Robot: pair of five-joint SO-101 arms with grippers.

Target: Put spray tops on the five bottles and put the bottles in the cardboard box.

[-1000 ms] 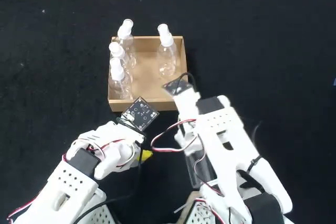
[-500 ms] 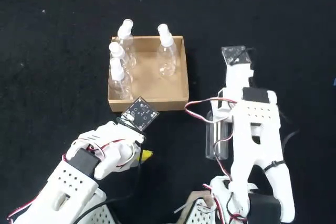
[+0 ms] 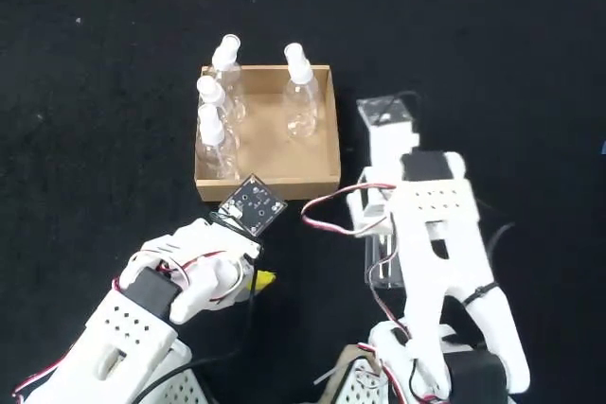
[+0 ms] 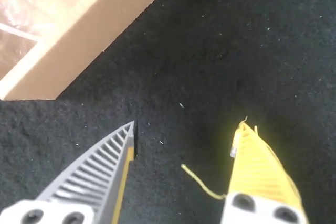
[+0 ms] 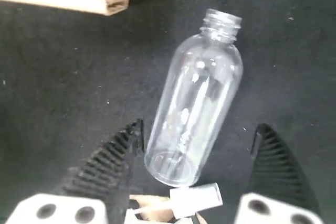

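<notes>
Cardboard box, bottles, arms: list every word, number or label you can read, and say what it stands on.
No text can be read in any view.
Cardboard box: plain, no print.
Lying bottle: clear, no label.
Bottles in the box: no labels visible.
Dark board by the box: pale dots, nothing legible.

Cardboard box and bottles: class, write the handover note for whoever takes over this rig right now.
Left end effector: open, holding nothing, near the cardboard box.
Right end effector: open over the uncapped bottle, which lies on the table.
Done: four capped bottles stand in the box.
To do: fit the loose spray top lying by that bottle's base, then box it.
</notes>
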